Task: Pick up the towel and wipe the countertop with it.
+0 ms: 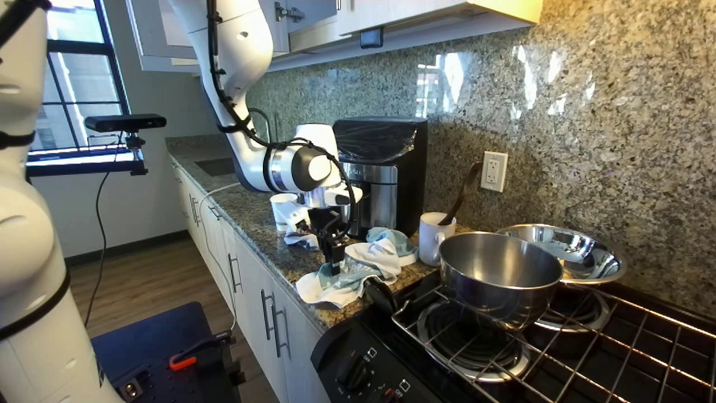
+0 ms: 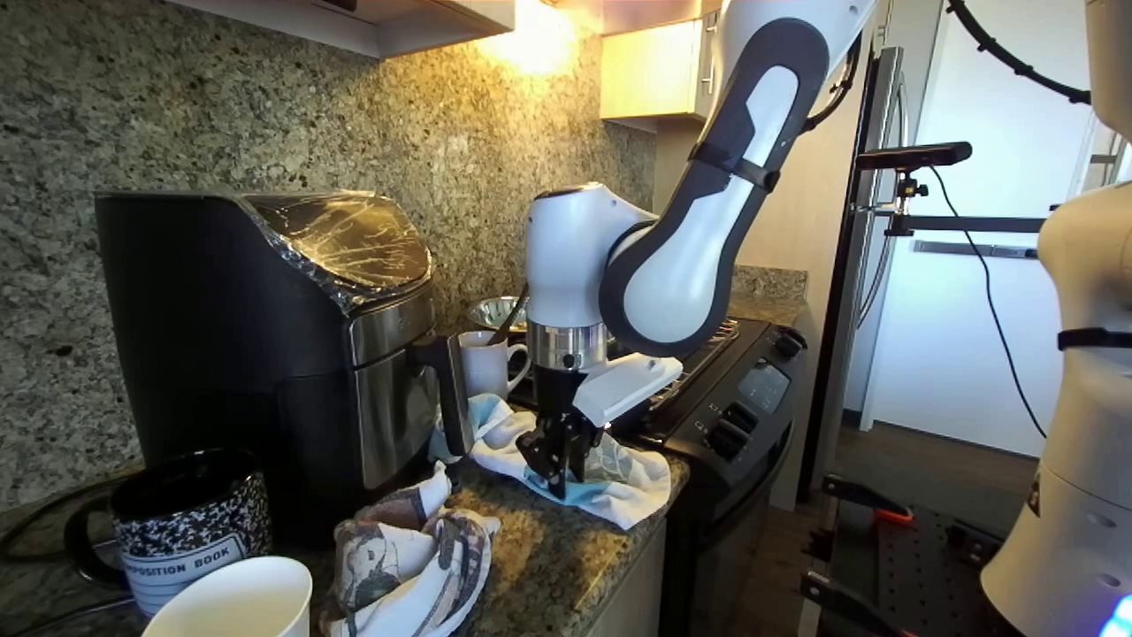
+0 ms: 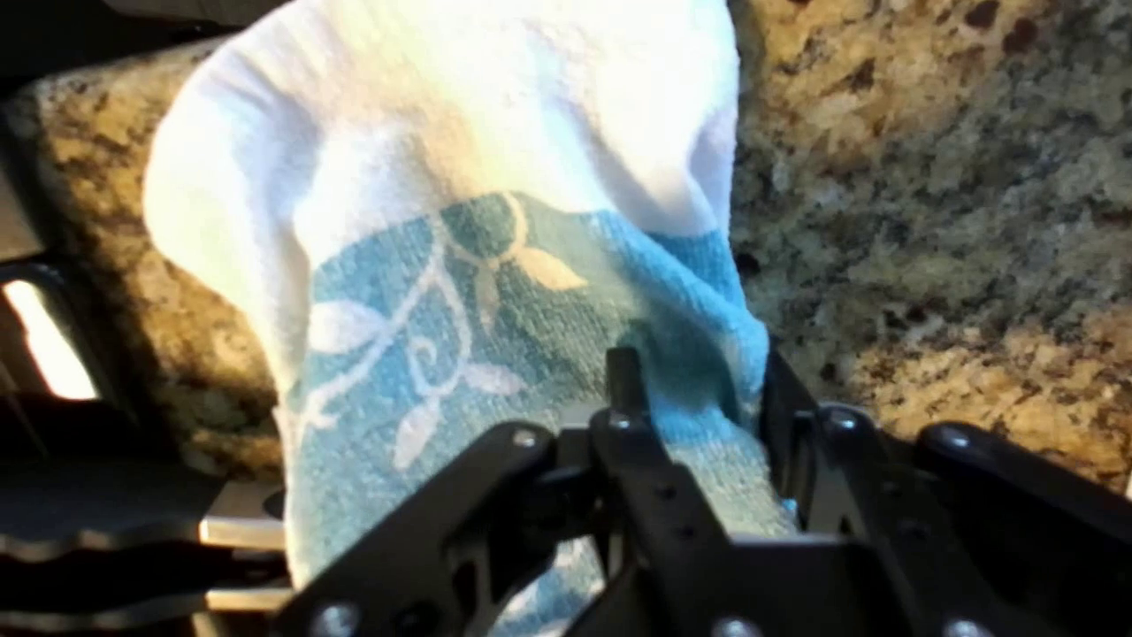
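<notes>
Plainly, the towel [image 3: 478, 292] lies on the counter [image 3: 955, 221] under the tool [image 3: 699, 376], whose jaws stand apart with a loose fold of cloth between them; I see no firm pinch. One finger [image 3: 628, 387] stands over the towel, the other just past its side edge, so closing should gather that fold. The towel's long axis appears to cross beneath the tool, its greater part reaching back toward the wall [image 1: 604, 123]. Farther that way sits a mug [image 1: 429, 236], then a steel bowl [image 1: 489, 296].
</notes>
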`<action>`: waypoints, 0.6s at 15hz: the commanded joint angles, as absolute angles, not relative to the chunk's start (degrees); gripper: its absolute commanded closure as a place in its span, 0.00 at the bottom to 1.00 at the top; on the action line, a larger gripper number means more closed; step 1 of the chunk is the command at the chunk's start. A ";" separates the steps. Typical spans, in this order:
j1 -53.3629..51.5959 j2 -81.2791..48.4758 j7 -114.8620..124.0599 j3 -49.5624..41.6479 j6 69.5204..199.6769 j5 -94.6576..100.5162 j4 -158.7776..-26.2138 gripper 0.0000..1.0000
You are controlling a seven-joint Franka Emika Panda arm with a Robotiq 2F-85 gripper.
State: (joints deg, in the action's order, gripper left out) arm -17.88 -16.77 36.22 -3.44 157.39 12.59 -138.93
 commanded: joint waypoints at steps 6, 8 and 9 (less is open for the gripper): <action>-15.78 -11.33 32.75 -0.30 156.34 8.46 -141.39 0.97; -14.28 -8.87 29.34 1.66 155.07 4.67 -142.08 0.97; -13.58 -7.83 27.42 2.66 154.22 2.40 -142.24 0.97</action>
State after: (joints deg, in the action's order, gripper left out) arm -16.28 -13.56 32.63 -0.45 156.91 7.61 -139.51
